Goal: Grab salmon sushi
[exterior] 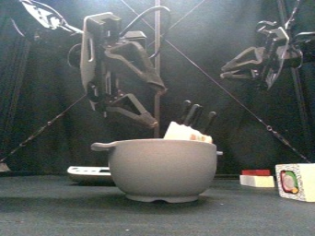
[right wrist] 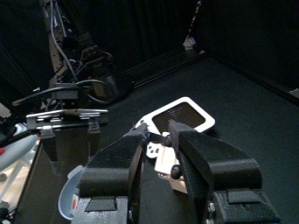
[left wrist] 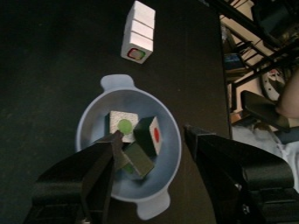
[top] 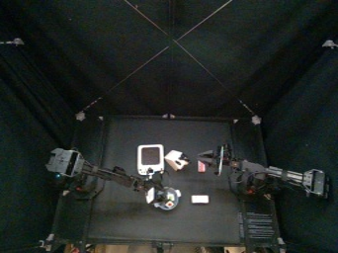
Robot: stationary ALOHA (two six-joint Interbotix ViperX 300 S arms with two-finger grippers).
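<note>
Black table [top: 119, 212] runs bare along its near-left and far edges, which is the widest open room around me. My left end effector [left wrist: 155, 138] hangs over the grey bowl [exterior: 160, 171] at the near middle, its jaws spread wide and holding nothing, one over the blocks inside and the other near the rim. Small blocks lie inside the bowl. A long white box [left wrist: 138, 31] lies just right of the bowl, close to the near edge.

The salmon sushi [exterior: 256, 172] sits on the table right of the bowl, apart from it and just left of the box as seen from the front. My right end effector [right wrist: 158, 131] hangs high above the right-centre, jaws fairly wide and empty. The white tray [right wrist: 187, 114] lies beyond them, left of centre.
</note>
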